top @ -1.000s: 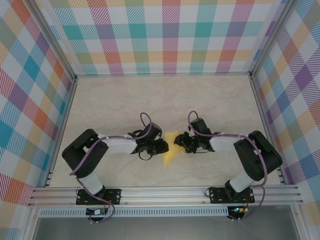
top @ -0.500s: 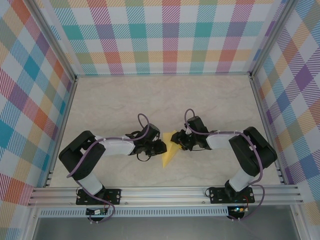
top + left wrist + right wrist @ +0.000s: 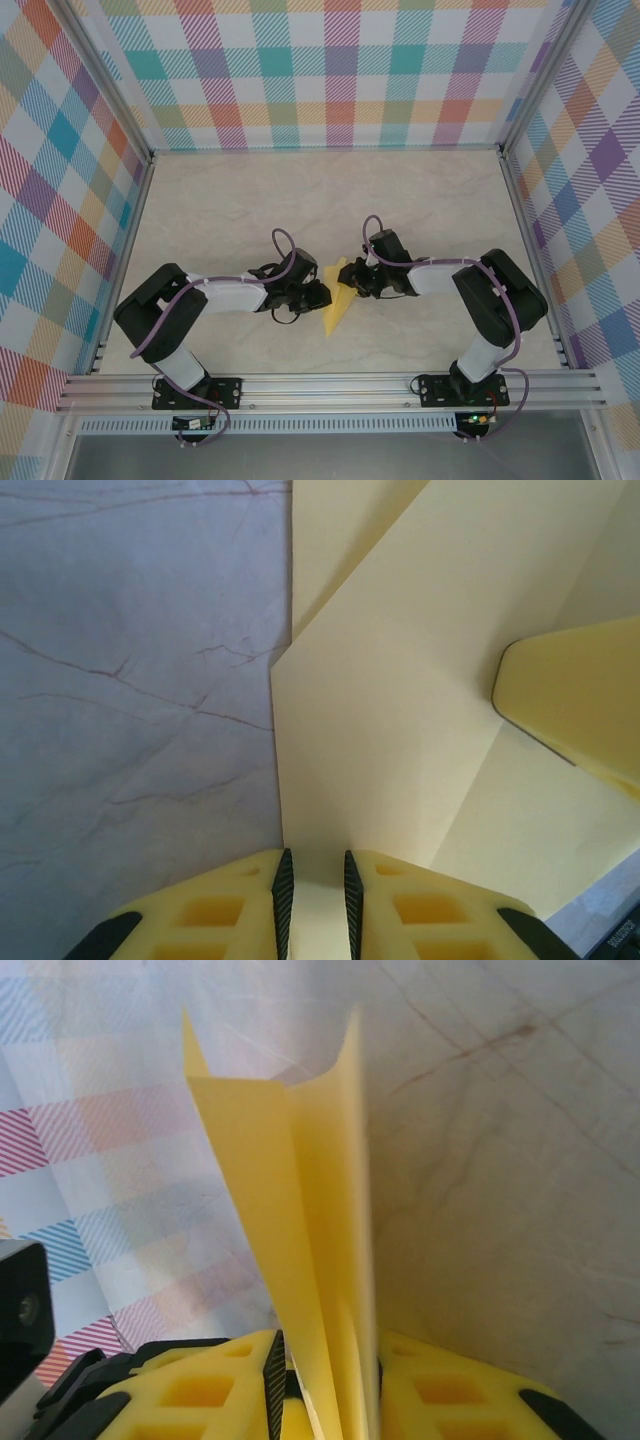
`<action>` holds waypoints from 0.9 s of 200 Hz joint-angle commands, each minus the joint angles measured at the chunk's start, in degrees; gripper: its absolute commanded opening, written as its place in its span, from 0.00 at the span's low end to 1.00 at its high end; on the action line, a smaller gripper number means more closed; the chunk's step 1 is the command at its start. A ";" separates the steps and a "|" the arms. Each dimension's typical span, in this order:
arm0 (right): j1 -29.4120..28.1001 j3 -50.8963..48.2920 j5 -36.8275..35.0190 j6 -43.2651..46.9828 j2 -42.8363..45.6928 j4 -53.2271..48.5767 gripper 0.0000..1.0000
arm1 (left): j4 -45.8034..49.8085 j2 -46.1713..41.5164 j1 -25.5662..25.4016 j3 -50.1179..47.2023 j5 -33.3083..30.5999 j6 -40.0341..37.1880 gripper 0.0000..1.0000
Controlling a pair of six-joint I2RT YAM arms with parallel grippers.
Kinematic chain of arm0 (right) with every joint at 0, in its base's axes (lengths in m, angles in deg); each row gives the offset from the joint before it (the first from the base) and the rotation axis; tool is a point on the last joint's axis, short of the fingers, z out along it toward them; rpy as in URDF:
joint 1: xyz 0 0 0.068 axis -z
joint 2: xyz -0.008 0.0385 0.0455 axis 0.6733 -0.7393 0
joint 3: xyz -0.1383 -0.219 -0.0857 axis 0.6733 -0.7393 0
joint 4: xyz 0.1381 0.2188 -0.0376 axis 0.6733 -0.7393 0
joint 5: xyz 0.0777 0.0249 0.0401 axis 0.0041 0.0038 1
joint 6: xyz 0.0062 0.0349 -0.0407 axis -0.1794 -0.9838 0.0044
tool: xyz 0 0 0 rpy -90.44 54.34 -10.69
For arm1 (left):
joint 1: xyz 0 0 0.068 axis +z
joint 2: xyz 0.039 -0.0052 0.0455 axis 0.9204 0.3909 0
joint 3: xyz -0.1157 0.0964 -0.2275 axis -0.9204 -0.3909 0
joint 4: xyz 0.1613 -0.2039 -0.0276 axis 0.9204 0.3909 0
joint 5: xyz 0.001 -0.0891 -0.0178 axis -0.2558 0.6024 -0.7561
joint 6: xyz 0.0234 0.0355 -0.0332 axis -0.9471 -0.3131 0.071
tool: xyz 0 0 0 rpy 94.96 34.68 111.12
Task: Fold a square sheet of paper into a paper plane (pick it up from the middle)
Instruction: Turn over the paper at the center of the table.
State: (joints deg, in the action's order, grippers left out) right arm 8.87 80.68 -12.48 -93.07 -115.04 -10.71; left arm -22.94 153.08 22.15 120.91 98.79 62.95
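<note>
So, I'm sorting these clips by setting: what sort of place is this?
Probably a purpose-built robot test cell: pastel checked walls on a silver aluminium frame enclose a pale marble-look tabletop, with two black-and-white robot arms bolted at its near edge.

sheet of paper (image 3: 380, 730) matt, smooth; table (image 3: 120, 680) smooth, marble-look.

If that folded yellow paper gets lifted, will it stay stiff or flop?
Likely floppy: the yellow paper curls at its free edge in the right wrist view. Its folds probably stiffen it somewhat along the crease. Thin layers look easy to crumple.
</note>
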 commanded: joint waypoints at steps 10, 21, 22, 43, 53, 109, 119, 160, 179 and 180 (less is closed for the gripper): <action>-0.39 2.28 1.97 3.35 -1.88 -1.28 0.27 | -0.59 -1.80 1.14 -1.11 2.04 0.04 0.24; -0.39 2.68 1.92 4.02 -2.11 -1.61 0.28 | -0.03 -2.00 1.19 -1.38 1.60 -0.10 0.24; -0.39 2.69 1.98 4.07 -2.09 -1.67 0.28 | -0.02 -2.00 1.26 -1.42 1.55 -0.15 0.24; -0.43 3.64 3.15 5.16 -2.60 -2.14 0.27 | 0.22 -2.30 1.51 -1.98 1.53 -0.02 0.24; -0.47 3.76 3.28 5.43 -2.78 -2.08 0.26 | 0.72 -2.61 1.51 -2.08 1.11 -0.02 0.24; -0.74 5.62 6.30 7.72 -3.50 -2.13 0.10 | 2.71 -6.48 1.61 -2.54 -0.45 -0.27 0.25; -0.74 6.65 6.01 8.81 -2.49 -4.42 0.08 | 4.25 -8.54 1.62 -2.80 -1.76 -0.28 0.25; -2.18 15.99 -4.87 19.85 3.79 -28.06 0.05 | 14.83 -20.92 1.70 -4.12 -10.98 -1.27 0.30; -4.25 24.30 -17.78 24.37 4.11 -45.31 0.06 | 21.02 -25.68 1.92 -4.35 -15.85 -1.94 0.32; -4.38 24.80 -18.38 24.49 4.05 -45.85 0.06 | 21.28 -25.97 1.94 -4.40 -16.01 -1.95 0.32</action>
State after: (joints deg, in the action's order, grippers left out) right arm 6.77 96.66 -16.17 -77.33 -113.38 -34.21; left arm -12.20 132.16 22.96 117.35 90.66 62.60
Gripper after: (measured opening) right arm 0.058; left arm 0.312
